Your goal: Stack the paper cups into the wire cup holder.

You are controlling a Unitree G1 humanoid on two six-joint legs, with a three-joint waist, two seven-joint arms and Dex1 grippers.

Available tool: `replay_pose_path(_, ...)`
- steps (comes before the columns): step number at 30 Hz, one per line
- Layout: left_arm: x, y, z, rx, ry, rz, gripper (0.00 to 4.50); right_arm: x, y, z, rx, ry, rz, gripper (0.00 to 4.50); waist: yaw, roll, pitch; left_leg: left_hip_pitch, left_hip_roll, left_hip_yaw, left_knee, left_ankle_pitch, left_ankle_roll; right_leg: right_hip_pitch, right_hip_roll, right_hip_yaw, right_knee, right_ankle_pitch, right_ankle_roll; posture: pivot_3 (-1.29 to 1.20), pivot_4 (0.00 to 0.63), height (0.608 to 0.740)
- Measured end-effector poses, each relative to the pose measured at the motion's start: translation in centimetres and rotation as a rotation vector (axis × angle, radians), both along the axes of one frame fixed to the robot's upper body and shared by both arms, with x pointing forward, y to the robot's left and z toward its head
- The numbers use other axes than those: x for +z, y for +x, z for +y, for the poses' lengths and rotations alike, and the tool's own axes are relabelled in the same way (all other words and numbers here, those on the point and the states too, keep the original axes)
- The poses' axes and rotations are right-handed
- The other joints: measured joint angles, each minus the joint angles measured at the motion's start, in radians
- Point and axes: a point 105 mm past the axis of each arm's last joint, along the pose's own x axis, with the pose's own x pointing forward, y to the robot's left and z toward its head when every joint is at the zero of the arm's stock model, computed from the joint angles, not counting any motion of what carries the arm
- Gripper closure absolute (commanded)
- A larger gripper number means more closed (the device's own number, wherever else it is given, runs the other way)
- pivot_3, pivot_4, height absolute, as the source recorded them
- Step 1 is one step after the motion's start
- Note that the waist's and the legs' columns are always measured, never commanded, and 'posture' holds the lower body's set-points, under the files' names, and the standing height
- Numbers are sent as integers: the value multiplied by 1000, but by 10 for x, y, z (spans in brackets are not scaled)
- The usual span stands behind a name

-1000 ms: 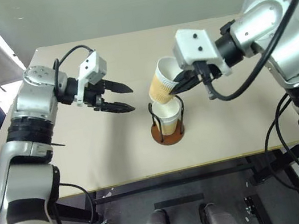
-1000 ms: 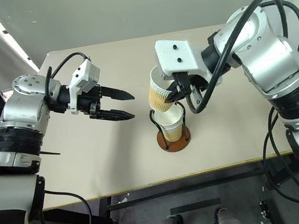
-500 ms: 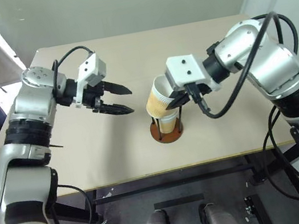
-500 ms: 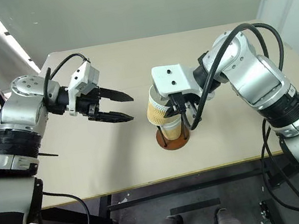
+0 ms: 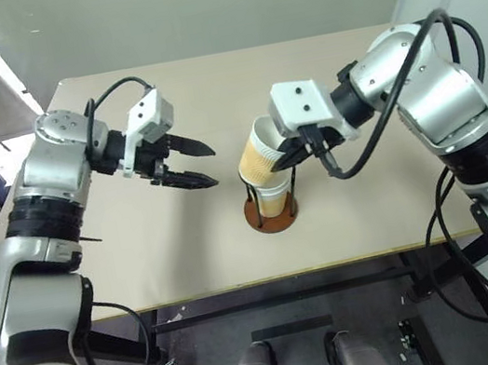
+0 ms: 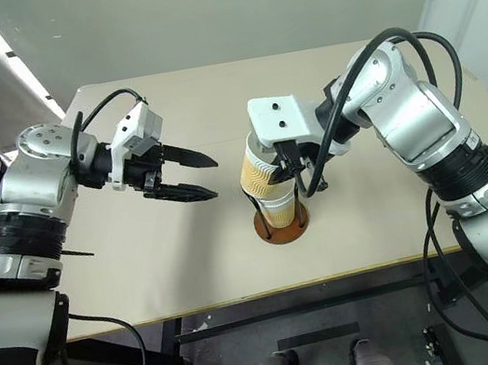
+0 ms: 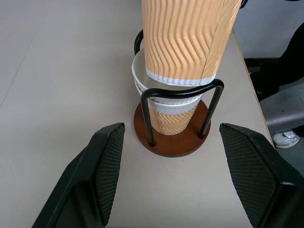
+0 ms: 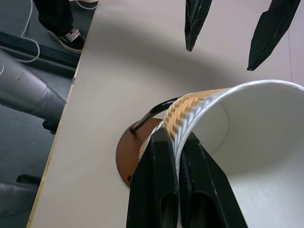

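One cup is pinched by its rim in the right gripper, fingers closed on the wall. Its long axis tilts toward one o'clock, its foot entering the cups nested in the holder below. The left gripper, spread and empty, hangs at nine o'clock of the holder, well apart. All stands on a tan table; a grey wall rises behind.
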Motion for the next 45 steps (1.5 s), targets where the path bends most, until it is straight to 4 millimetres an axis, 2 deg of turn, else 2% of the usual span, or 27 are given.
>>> replay_pose_path(12, 1, -1, 0, -1, 2, 0, 1064, -7, 6, -7, 4, -73, -29, 4479, 0, 0, 0, 0, 0, 0, 0, 0, 0, 0, 0, 0, 0, 0, 0, 0, 150, 740)
replay_pose_path(15, 1, -1, -1, -3, 3, -1, 1064, -9, 6, -7, 4, -85, -33, 3934, 0, 0, 0, 0, 0, 0, 0, 0, 0, 0, 0, 0, 0, 0, 0, 0, 150, 740)
replay_pose_path(21, 0, -1, 0, -1, 5, 0, 1064, -11, 2, 10, -5, -12, 50, 1871, -4, 0, 0, 0, 0, 0, 0, 0, 0, 0, 0, 0, 0, 0, 0, 0, 150, 740)
replay_pose_path(24, 0, -1, -1, -1, 5, 2, 1064, -6, 1, 19, -27, 69, 101, 1871, -4, 0, 0, 0, 0, 0, 0, 0, 0, 0, 0, 0, 0, 0, 0, 0, 150, 740)
replay_pose_path(28, 1, 0, 0, 9, -23, 7, 1064, 24, 5, 19, -112, 242, 126, 1871, -3, 0, 0, 0, 0, 0, 0, 0, -1, 0, 0, 0, 0, -1, -2, 0, 150, 740)
replay_pose_path(30, 5, 3, -2, 41, -77, 0, 1064, 42, 12, 9, -200, 379, 126, 1871, 0, 0, 0, 0, -1, 0, 0, 0, -1, 0, 0, 0, 0, -1, -2, 0, 150, 740)
replay_pose_path(32, 10, 10, -2, 105, -137, -15, 1064, 55, 24, -11, -319, 522, 114, 1871, 3, -1, 0, 0, -1, 0, 0, 0, -1, 0, 0, 0, 0, -1, -2, 0, 150, 740)
replay_pose_path(34, 14, 16, 1, 171, -189, -30, 1064, 56, 36, -31, -435, 615, 96, 1871, 3, -1, -1, 1, 0, 0, 0, 0, -1, 0, 0, 0, 0, -1, -2, 0, 150, 740)
replay_pose_path(39, 14, 39, 17, 408, -336, -70, 1064, 23, 83, -103, -823, 797, 41, 1871, 3, -1, -1, 3, 0, 0, 0, 2, -1, 1, 0, 1, 1, 3, 4, 0, 150, 740)
replay_pose_path(42, 12, 51, 26, 539, -398, -98, 1064, 7, 99, -133, -974, 849, -17, 1871, 2, -1, 0, 3, 0, 1, 0, 4, 0, 1, 0, 1, 1, 5, 6, 0, 150, 740)
replay_pose_path(45, 14, 61, 39, 669, -451, -137, 1064, -1, 106, -152, -1050, 896, -87, 1871, -1, -1, 0, 4, 0, 2, 0, 5, 1, 2, 0, 3, 0, 7, 8, 0, 150, 740)
